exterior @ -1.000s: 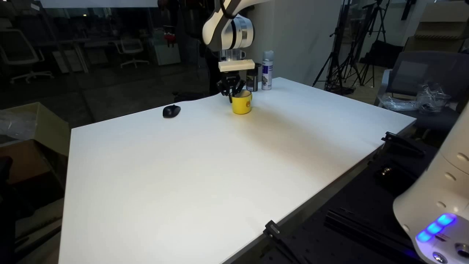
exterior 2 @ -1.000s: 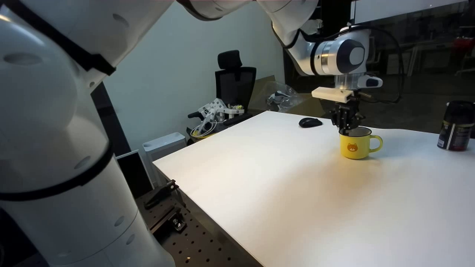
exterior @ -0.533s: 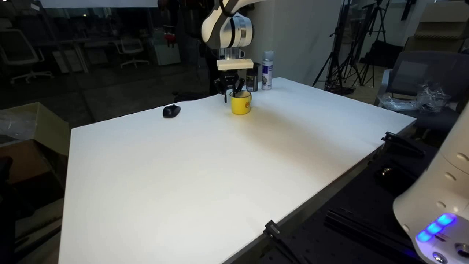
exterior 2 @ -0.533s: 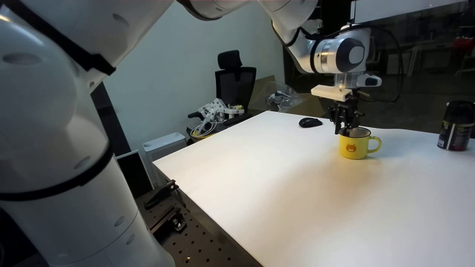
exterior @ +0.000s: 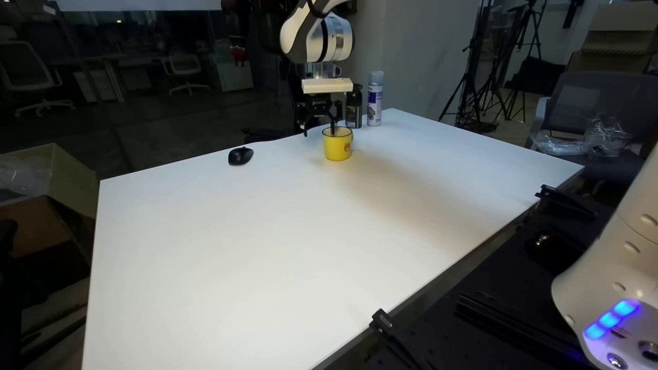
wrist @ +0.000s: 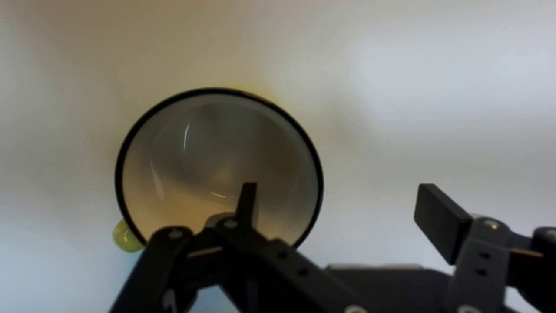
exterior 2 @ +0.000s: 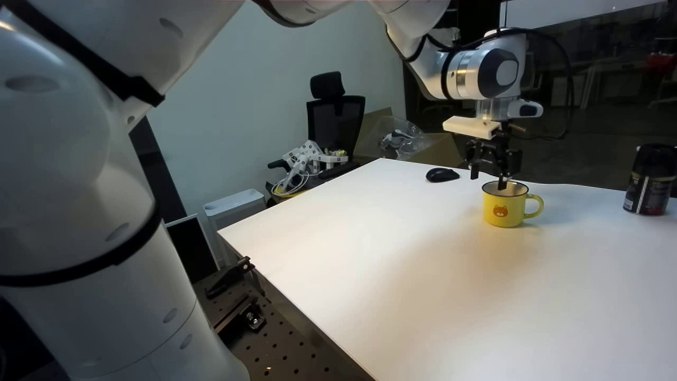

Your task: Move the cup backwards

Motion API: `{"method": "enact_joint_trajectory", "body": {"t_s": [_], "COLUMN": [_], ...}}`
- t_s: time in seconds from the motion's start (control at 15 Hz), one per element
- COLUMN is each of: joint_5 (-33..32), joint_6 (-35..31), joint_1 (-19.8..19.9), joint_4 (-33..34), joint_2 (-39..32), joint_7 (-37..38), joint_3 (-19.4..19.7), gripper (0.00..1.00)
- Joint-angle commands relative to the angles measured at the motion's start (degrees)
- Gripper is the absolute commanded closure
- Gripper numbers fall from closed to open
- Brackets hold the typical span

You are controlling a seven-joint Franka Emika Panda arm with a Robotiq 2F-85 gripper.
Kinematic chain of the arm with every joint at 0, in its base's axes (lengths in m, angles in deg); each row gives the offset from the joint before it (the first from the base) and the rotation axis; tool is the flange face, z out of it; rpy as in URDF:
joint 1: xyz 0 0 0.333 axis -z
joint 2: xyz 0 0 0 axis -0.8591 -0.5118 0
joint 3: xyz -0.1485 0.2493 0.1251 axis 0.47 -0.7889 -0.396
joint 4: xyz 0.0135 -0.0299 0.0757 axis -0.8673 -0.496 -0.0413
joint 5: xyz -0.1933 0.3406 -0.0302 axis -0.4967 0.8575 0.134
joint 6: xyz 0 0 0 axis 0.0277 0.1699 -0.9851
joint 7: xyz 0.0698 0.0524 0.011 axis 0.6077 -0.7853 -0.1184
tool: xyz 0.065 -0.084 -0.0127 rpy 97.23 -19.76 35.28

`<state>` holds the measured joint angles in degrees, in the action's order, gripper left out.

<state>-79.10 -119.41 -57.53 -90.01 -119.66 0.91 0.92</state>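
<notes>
Spread wide right now at the claw (wrist: 339,204), gripping nothing, with one finger (wrist: 247,204) over the yellow cup (exterior 2: 505,209) and a second hanging outside it, apart from it. Hard to tell whether dipping below the dark rim (wrist: 319,174) or hovering just above. Most likely at the letting-go end of the job, to judge by that spread and by a cup standing upright near the edge of the counter (exterior: 257,246) farthest from the robot's base (exterior: 611,272). So, go straight up with fingers spread, and hold off any sideways swing until well past the rim; otherwise, liable to drag the cup or tip it toward that edge. Mind the handle (exterior 2: 540,205) too, pointing to the side of the dark can (exterior: 354,110) and away from the outside finger. And now for the tally, working outward: count one claw, two fingers, one cup, one handle. Farther along the counter, find one black mouse (exterior: 240,155), then two cans, the dark one and a pale-capped spray can (exterior: 375,100), close together in an exterior view. Out past the edges, spot one cardboard box (exterior: 72,182) beside the counter, two white chairs (exterior: 23,67), one gray chair (exterior: 591,110) and one black chair (exterior 2: 336,124) with a headrest. Make it two tripods (exterior: 474,72) at least, too tangled in the gloom to number surely.
</notes>
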Motion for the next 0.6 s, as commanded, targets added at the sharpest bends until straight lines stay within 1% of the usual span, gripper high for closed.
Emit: {"method": "enact_joint_trajectory", "body": {"t_s": [0.0,0.2,0.27,0.53], "joint_5": [-0.1,0.0,-0.2,-0.2], "joint_6": [-0.8,-0.9,-0.3,-0.3], "joint_1": [-0.6,-0.8,-0.4,-0.6], "joint_4": [-3.4,-5.3,-1.4,-3.2], "joint_2": [4.3,6.8,3.2,5.2], "joint_7": [0.9,-0.1,-0.1,-0.2], "joint_3": [-0.1,-0.6,-0.5,-0.7], "gripper": [0.00,0.00,0.00,0.00]}}
